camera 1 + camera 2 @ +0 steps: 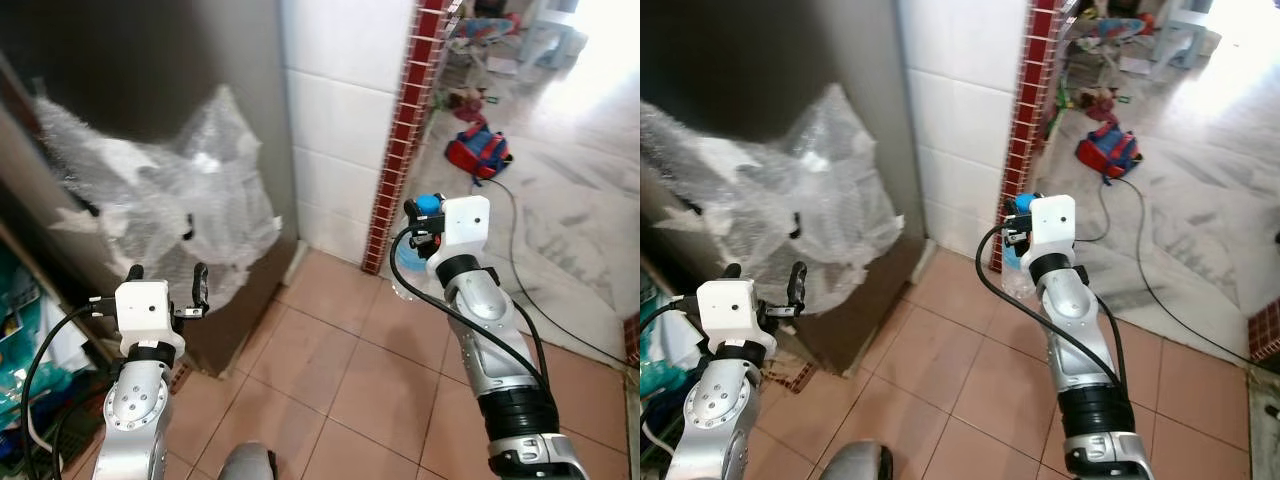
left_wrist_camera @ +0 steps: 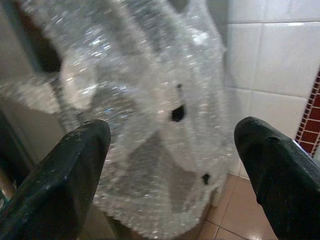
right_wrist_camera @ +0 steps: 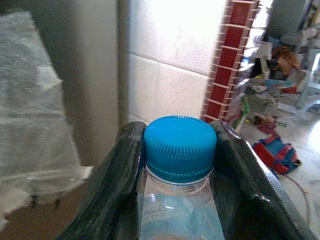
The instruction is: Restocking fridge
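Blue-capped water bottle [image 3: 180, 165] is clamped at the neck in the right gripper [image 3: 179, 150], held up near the tiled wall [image 1: 340, 120] by the red brick column [image 1: 400, 140]. Left gripper [image 2: 172, 150] has fingers spread apart, empty, facing the fridge door [image 1: 150, 80] draped in bubble wrap [image 1: 170, 200]. Risks: neck grip is narrow, so the bottle could swing or slip; loose wrap could snag the left fingers on the door; cable on floor [image 1: 530, 270] nearby could trip the robot.
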`<state>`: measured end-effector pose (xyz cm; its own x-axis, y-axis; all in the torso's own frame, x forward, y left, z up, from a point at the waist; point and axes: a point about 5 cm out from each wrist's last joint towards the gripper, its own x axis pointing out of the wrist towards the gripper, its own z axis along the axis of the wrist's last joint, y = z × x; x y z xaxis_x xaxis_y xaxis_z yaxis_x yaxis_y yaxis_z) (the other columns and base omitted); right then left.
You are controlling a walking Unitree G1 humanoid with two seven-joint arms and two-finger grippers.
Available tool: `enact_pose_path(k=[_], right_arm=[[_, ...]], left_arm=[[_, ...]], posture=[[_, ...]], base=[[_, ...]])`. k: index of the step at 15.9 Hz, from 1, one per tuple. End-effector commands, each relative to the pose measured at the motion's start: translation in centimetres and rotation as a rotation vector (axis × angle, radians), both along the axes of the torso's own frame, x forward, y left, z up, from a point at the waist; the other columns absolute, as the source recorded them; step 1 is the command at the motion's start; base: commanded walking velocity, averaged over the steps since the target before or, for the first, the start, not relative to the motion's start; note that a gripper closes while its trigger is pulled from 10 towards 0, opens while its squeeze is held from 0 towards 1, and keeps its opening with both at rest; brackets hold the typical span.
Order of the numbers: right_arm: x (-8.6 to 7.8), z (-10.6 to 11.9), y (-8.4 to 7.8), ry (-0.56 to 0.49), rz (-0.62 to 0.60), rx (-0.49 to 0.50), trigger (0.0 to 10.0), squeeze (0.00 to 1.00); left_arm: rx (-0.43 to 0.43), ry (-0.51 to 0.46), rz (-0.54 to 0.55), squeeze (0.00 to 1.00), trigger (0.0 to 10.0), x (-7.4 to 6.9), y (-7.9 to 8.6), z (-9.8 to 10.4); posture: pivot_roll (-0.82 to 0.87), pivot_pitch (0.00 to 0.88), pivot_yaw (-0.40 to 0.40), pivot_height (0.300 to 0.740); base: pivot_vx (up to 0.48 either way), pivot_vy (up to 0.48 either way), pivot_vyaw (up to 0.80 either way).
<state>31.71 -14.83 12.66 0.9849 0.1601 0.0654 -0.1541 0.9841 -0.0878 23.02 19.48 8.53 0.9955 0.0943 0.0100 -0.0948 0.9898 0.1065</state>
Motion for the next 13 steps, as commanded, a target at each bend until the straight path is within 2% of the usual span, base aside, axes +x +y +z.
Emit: enact_pose_path(k=[1,9,13], right_arm=[[0.3,0.6,0.7,-0.029,0.026,0.006,10.0,0.00],[0.4,0.6,0.6,-0.028,0.029,0.009,10.0,0.00],[0.4,0.7,0.5,-0.029,0.024,0.006,10.0,0.00]], left_arm=[[0.004,0.002,0.004,0.00,10.0,0.2,0.4,0.3],[-0.002,-0.003,0.028,0.00,10.0,0.7,1.3,0.5],[-0.011,-0.032,0.049,0.00,10.0,1.6,2.0,1.1]], posture=[[0.09,0.021,-0.026,0.740],[0.08,0.027,-0.021,0.740],[0.08,0.033,-0.018,0.740]], base=[[0.000,0.480,0.00],[0.000,0.480,0.00],[0.000,0.072,0.00]])
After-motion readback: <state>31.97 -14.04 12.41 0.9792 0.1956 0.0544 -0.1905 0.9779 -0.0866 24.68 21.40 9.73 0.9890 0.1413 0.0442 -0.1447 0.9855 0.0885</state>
